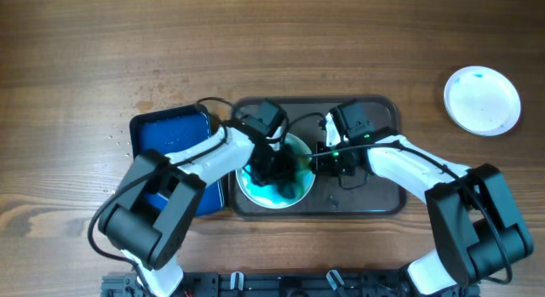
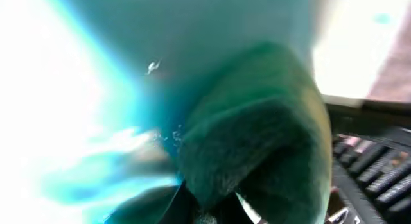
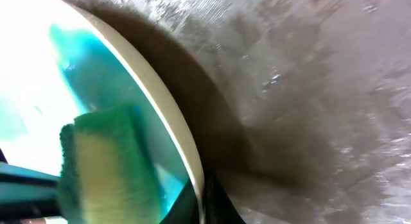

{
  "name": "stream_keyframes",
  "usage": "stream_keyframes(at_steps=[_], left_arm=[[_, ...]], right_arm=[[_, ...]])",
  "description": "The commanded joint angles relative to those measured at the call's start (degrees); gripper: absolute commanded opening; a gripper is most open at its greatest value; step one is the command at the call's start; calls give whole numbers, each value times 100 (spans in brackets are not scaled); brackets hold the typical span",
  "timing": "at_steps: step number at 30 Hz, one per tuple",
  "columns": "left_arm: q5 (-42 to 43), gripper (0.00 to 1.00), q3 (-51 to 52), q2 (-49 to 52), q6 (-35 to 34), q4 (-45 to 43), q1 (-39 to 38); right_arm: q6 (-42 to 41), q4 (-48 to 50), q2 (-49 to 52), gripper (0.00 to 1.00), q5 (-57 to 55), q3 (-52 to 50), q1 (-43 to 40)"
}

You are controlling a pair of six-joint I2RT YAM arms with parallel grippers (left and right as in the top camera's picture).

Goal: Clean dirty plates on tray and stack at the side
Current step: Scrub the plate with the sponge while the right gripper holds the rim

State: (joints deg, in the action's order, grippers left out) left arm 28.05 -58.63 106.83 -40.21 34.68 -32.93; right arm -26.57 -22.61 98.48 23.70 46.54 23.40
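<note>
As paint (image 3: 70,44) smears, left gripper (image 1: 271,167): clamps sponge (image 2: 257,140) onto plate (image 1: 262,196).
Right gripper (image 1: 319,158): seemingly pinches rim (image 3: 168,121), steadying it.

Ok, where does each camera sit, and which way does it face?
Overhead: above the table, facing straight down at the tray, smeared plate and both arms.
Left wrist: on the left arm, close on the green sponge in the left pincer.
Right wrist: on the right arm, along the plate's rim; right pincer barely shows below.
Shared: all show plate and sponge.
</note>
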Motion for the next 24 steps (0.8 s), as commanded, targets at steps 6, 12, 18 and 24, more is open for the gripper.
stream_keyframes(at_steps=[6,12,18,24], left_arm=[[-2708,4,306,291,-282,721,404],[-3569,4,306,291,-994,1132,426],[-4022,4,306,291,-1451,1384,431],[-4406,4,306,291,-1921,1670,435]], right_arm=[[-146,-83,428,4,-437,-306,33],[-149,-79,428,4,-437,-306,33],[-146,-92,428,4,-437,-306,33],[-149,-96,428,4,-437,-306,33]])
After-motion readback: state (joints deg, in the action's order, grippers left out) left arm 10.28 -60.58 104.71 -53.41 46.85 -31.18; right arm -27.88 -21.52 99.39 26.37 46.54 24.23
